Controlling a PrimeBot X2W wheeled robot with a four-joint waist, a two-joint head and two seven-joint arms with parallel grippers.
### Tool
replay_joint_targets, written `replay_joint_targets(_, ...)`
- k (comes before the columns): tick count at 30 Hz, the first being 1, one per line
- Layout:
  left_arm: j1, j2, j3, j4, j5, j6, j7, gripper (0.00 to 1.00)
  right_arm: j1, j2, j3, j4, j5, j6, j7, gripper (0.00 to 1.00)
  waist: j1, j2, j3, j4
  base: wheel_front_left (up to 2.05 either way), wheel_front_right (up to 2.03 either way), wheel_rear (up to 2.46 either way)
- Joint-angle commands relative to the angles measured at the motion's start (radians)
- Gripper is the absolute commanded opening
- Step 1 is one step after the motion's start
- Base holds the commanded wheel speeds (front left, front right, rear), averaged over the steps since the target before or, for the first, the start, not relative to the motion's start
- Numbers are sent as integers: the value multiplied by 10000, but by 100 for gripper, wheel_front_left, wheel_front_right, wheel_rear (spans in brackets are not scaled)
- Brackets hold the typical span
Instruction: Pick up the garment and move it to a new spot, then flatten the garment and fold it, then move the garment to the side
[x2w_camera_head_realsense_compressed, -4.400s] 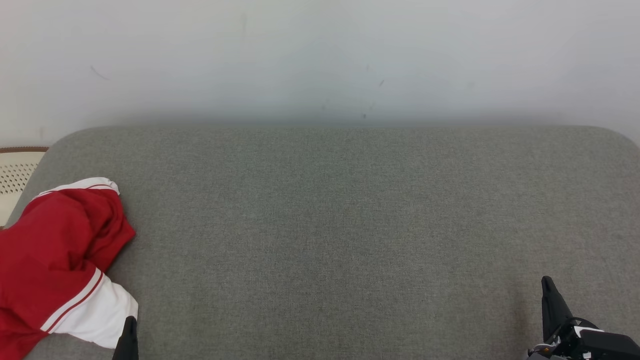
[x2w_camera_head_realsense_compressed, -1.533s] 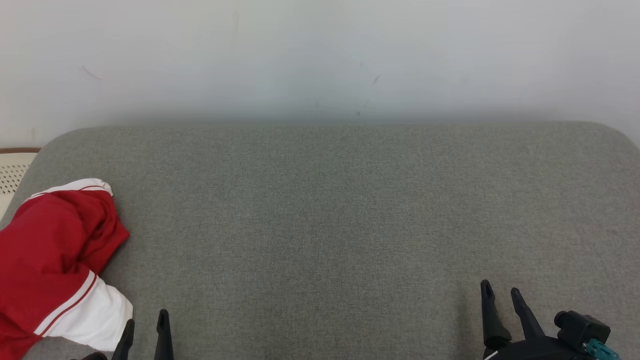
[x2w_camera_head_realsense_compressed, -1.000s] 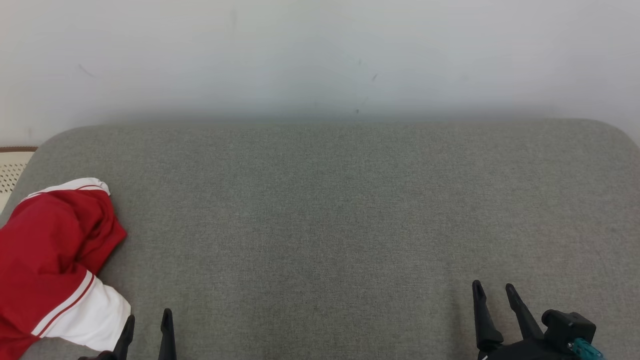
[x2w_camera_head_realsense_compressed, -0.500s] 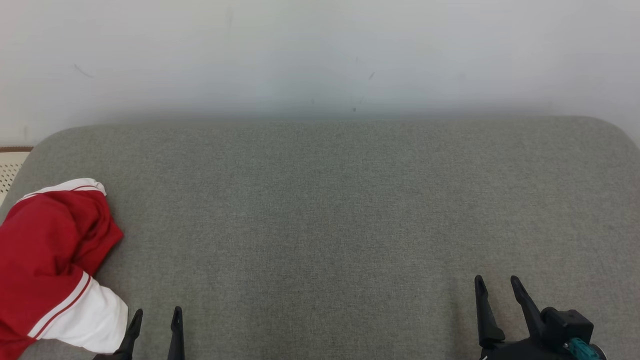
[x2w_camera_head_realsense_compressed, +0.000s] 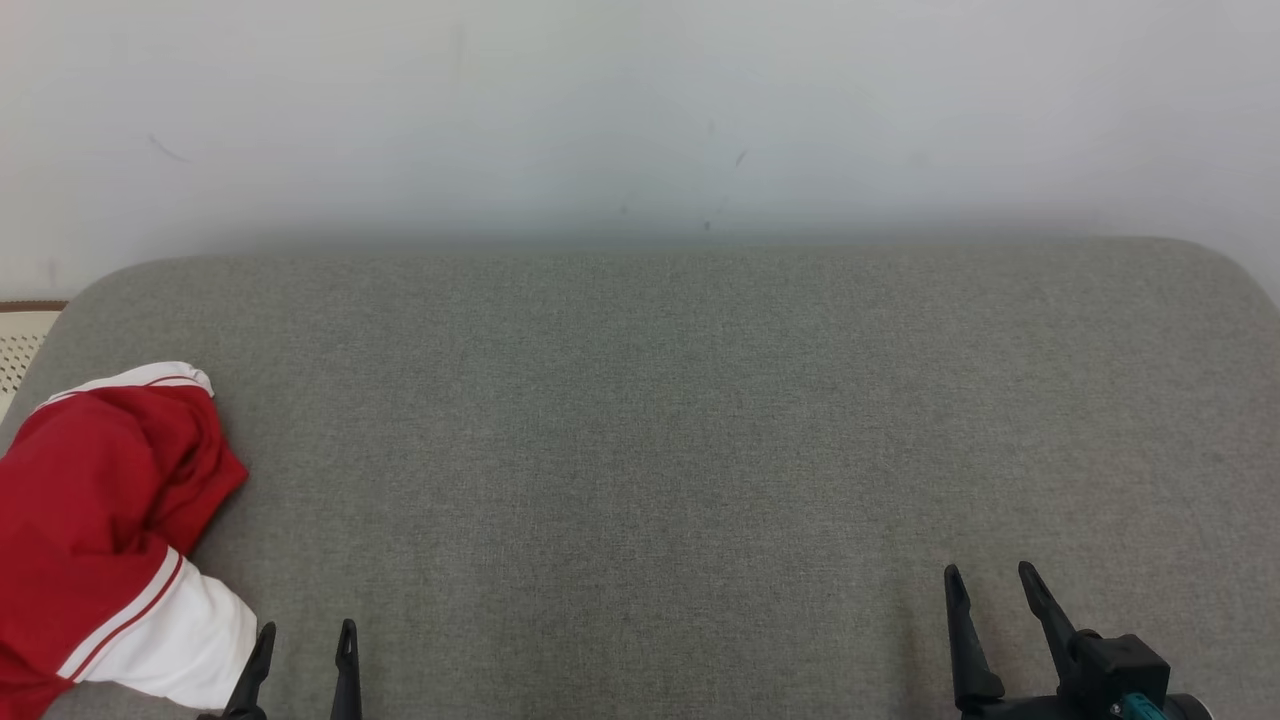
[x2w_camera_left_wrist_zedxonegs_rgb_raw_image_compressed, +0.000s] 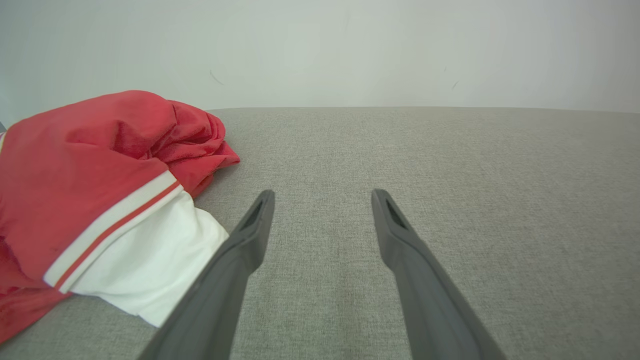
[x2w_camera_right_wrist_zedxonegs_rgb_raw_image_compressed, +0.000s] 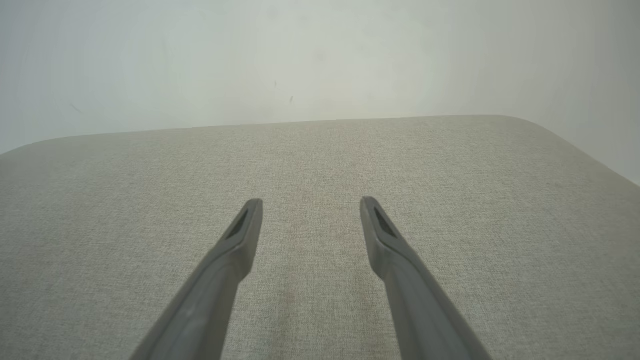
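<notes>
The garment (x2w_camera_head_realsense_compressed: 95, 530) is red with a white striped cuff and lies crumpled at the left edge of the grey cushioned surface (x2w_camera_head_realsense_compressed: 650, 420). My left gripper (x2w_camera_head_realsense_compressed: 305, 632) stands open at the lower left of the head view, just right of the white cuff and apart from it. In the left wrist view the garment (x2w_camera_left_wrist_zedxonegs_rgb_raw_image_compressed: 100, 200) lies left of my open left gripper (x2w_camera_left_wrist_zedxonegs_rgb_raw_image_compressed: 322, 195), its white cuff beside the left finger. My right gripper (x2w_camera_head_realsense_compressed: 987, 575) is open at the lower right over bare fabric. The right wrist view has that open gripper (x2w_camera_right_wrist_zedxonegs_rgb_raw_image_compressed: 310, 202) with nothing between its fingers.
A pale wall (x2w_camera_head_realsense_compressed: 640, 110) rises behind the grey surface. A cream perforated basket rim (x2w_camera_head_realsense_compressed: 20, 340) peeks in at the far left behind the surface's rounded corner. The surface's right rounded corner (x2w_camera_head_realsense_compressed: 1240, 270) sits at the far right.
Both grippers have shifted slightly. The head camera drifted a bit. The garment lies as before.
</notes>
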Motion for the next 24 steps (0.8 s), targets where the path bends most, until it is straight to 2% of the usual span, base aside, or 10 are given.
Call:
replay_joint_targets(1, 129, -3, 49, 23, -1, -22, -47, 100, 61, 29, -24, -74, -24, 7, -55, 100, 0, 0, -11, 11, 0, 0, 0)
replay_joint_targets(13, 262, -96, 257, 39, -92, -4, -47, 100, 167, 40, 263, -283, -113, 7, -33, 100, 0, 0, -48, 223, 0, 0, 0)
replay_joint_targets(18, 247, -130, 390, 171, -136, 1, -46, 100, 191, -37, 621, -406, -15, 7, -33, 100, 0, 0, -84, 803, 0, 0, 0)
replay_joint_targets(24, 403, -155, 623, 406, -143, 91, -46, 100, 100, -21, 993, -419, 120, 6, -32, 100, 0, 0, -63, 1903, 0, 0, 0)
